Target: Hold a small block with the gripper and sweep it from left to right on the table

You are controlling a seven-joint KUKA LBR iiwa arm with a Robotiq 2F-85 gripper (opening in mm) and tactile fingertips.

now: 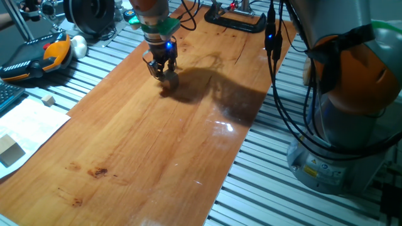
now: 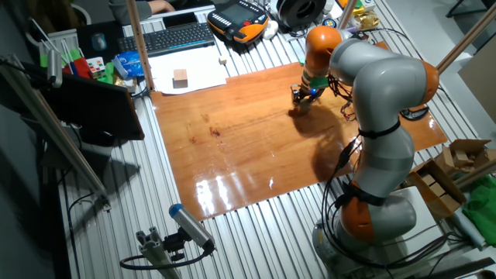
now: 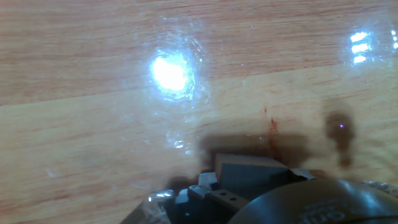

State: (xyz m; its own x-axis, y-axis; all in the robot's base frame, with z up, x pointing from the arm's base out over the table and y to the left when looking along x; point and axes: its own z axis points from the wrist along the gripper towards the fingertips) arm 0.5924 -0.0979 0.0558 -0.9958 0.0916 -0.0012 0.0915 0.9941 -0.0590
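My gripper (image 1: 164, 74) stands upright with its fingertips just above the table (image 1: 157, 144), in the far left part of the board. It is closing on the small block (image 1: 169, 80), which looks dull in the arm's shadow and rests on the wood. In the hand view the block (image 3: 249, 169) shows as a greyish cube at the fingertips, with glossy table (image 3: 93, 93) beyond it. The other fixed view shows the gripper (image 2: 299, 103) near the far edge of the table (image 2: 248, 147); the block is too small to make out there.
A larger pale block (image 1: 9, 150) lies on white paper (image 1: 28, 122) left of the board, with a tinier cube (image 1: 48, 100) on the slats. An orange-black pendant (image 1: 38, 59), a black clamp (image 1: 235, 22), hanging cables (image 1: 276, 75) and the arm's base (image 1: 339, 125) surround the board.
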